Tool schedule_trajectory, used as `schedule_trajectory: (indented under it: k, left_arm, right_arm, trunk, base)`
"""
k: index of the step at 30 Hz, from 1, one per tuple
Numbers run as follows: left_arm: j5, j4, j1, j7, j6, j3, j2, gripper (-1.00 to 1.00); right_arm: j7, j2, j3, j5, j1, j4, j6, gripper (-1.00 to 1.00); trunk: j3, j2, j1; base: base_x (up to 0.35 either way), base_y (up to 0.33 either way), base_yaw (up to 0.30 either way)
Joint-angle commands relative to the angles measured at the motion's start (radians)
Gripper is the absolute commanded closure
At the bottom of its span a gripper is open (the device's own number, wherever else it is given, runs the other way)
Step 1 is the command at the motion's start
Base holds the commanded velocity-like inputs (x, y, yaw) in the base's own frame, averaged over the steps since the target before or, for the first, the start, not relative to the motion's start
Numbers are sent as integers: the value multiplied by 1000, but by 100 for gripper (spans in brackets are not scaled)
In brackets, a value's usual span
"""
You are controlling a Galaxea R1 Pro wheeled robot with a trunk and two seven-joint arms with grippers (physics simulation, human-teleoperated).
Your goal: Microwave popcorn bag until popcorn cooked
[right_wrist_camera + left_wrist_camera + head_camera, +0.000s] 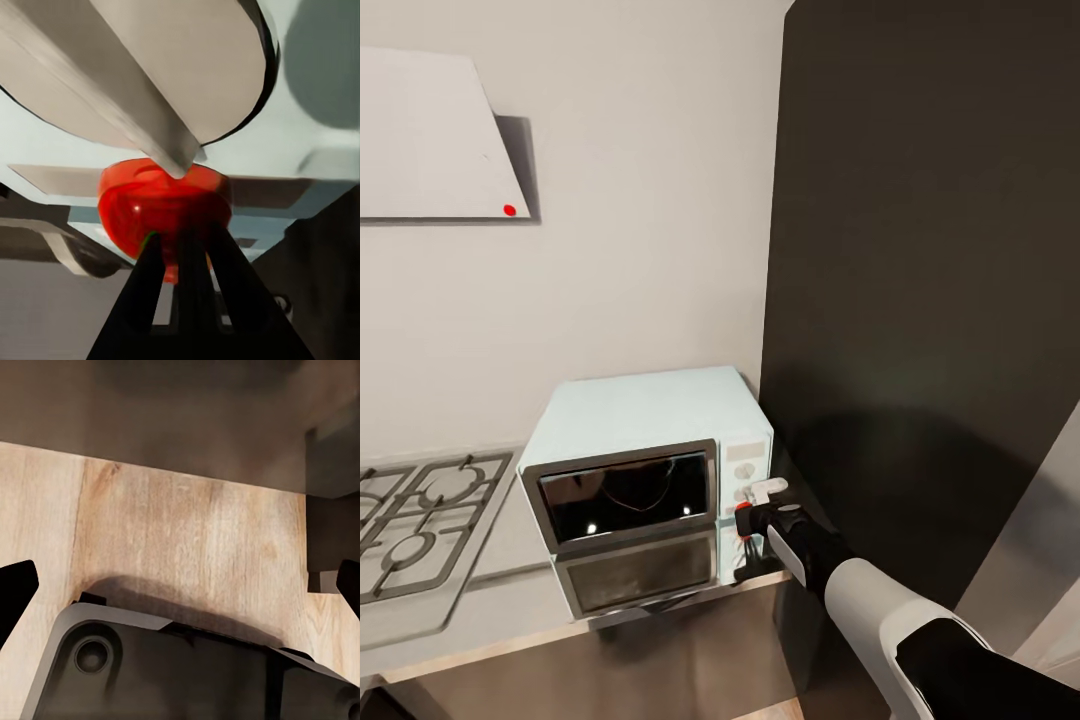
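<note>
Microwave [645, 480], door closed, on countertop [480, 610] edge between hob [420, 520] and dark cabinet [920, 300]. Right gripper [760, 497] at red light [161, 206]; jaws apparently together. Left jaws apart, empty.

Pale blue microwave [650, 420] against dark and grey surroundings

Its glass door is showing black, its light [161, 214] is glowing red, the desk [490, 610] is gleaming grey, and the floor [187, 540] is showing tan woodgrain.

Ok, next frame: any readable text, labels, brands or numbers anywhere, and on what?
None can be read.
The microwave has a small pale plate on its side panel above the dials: too small and blurred to read.
The range hood carries only a red dot, no lettering.
</note>
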Motion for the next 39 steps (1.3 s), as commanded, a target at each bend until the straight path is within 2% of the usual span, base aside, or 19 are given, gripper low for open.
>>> schedule_trajectory:
  k: [1, 10, 18, 23, 25, 27, 28, 29, 30, 31, 33, 35, 36, 39]
  left_arm:
    - [4, -1, 0, -8, 3, 5, -1, -100]
    - [4, -1, 0, -8, 3, 5, -1, -100]
    - [4, -1, -2, -8, 3, 4, -1, -100]
    - [5, -1, -8, -8, 3, 4, -1, -100]
    - [6, 0, -12, -8, 3, 4, -1, -100]
    - [6, 0, -12, -8, 3, 4, -1, -100]
    - [6, 0, -12, -8, 3, 4, -1, -100]
    - [6, 0, -13, -8, 3, 4, -1, -100]
    - [6, 0, -13, -8, 3, 4, -1, -100]
    - [6, 0, -14, -8, 3, 4, -1, -100]
    - [6, 0, -14, -8, 3, 4, -1, -100]
    - [6, 0, -14, -8, 2, 4, -1, -100]
    - [5, 0, -14, -8, 3, 4, -1, -100]
    - [5, 0, -14, -8, 3, 4, -1, -100]
  right_arm:
    - [-1, 0, 2, -1, -1, -3, -21, 100]
    - [-1, 0, 3, -1, -1, -3, -21, 100]
    - [0, 0, 2, 0, -1, -11, -23, 100]
    - [58, 0, 3, 2, 21, -75, -30, 100]
    - [65, 0, 6, 7, 77, -183, -25, 100]
    - [65, 0, 33, 11, 150, -335, -12, 100]
    - [64, 0, 55, 12, 190, -420, 9, 100]
    - [61, 0, 76, 13, 250, -556, 56, 100]
    - [60, 0, 80, 14, 271, -610, 74, 100]
    - [59, -7, 84, 14, 304, -689, 99, 100]
    - [58, -44, 87, 15, 372, -834, 138, 100]
    - [57, -72, 94, 15, 428, -919, 148, 100]
    - [56, -88, 106, 27, 473, -971, 151, 100]
    - [54, -105, 108, 118, 559, -1033, 143, 100]
  trunk:
    - [-2, -1, 1]
    - [-2, -1, 1]
    - [-2, -1, 1]
    - [-2, -1, 1]
    - [-2, -1, 1]
    - [-2, -1, 1]
    - [-2, -1, 1]
    - [-2, -1, 1]
    - [-2, -1, 1]
    - [-2, -1, 1]
    - [-2, -1, 1]
    - [-2, -1, 1]
    - [-2, -1, 1]
    - [-2, -1, 1]
  base:
    - [0, 0, 0]
    - [-6, 0, 0]
    - [-299, 0, 0]
    - [-341, 0, 0]
    - [-341, 0, 0]
    - [-341, 0, 0]
    - [-341, 0, 0]
    - [-341, 0, 0]
    - [-342, 0, 0]
    - [-342, 0, 0]
    - [-341, 0, 0]
    - [-342, 0, 0]
    - [-342, 0, 0]
    - [-342, 0, 0]
